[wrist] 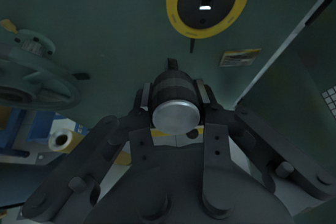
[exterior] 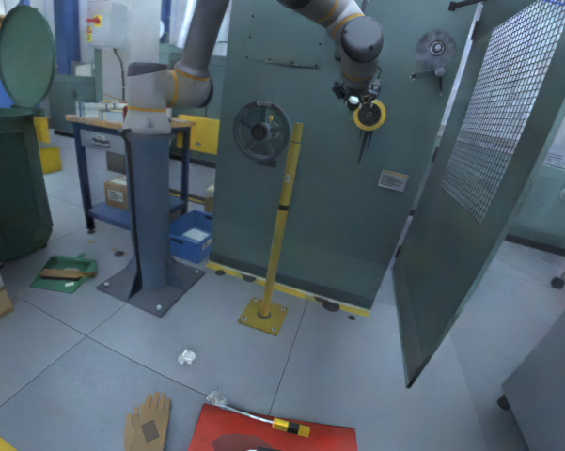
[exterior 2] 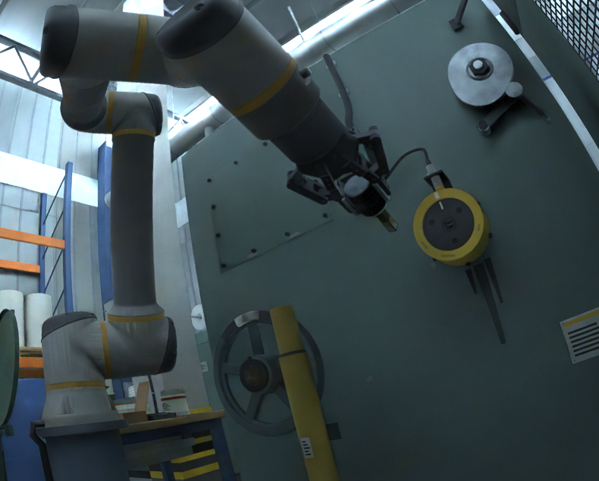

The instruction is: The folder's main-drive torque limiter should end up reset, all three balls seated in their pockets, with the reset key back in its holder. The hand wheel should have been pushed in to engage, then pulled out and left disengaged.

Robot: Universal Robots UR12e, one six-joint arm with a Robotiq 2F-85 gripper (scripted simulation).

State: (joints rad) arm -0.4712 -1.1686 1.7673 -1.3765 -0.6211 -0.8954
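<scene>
On the green machine panel sits the yellow-rimmed torque limiter (exterior 2: 451, 226), a dark disc with a small square socket at its centre (exterior: 369, 115) (wrist: 206, 12). The reset key (exterior 2: 366, 199), a dark ribbed cylinder with a silver end cap (wrist: 175, 101) and a square tip, is held in my closed gripper (exterior 2: 359, 194) just left of the limiter, its tip pointing toward the panel. The spoked hand wheel (exterior 2: 261, 372) is mounted lower left on the panel (exterior: 261, 131) (wrist: 26, 83). The limiter's balls are not visible.
A green bin (exterior: 10, 179) with its lid raised stands at far left. A yellow bollard (exterior: 280, 218) stands in front of the hand wheel. The mesh guard door (exterior: 472, 184) hangs open on the right. A steel disc with a lever (exterior 2: 480, 75) sits above the limiter.
</scene>
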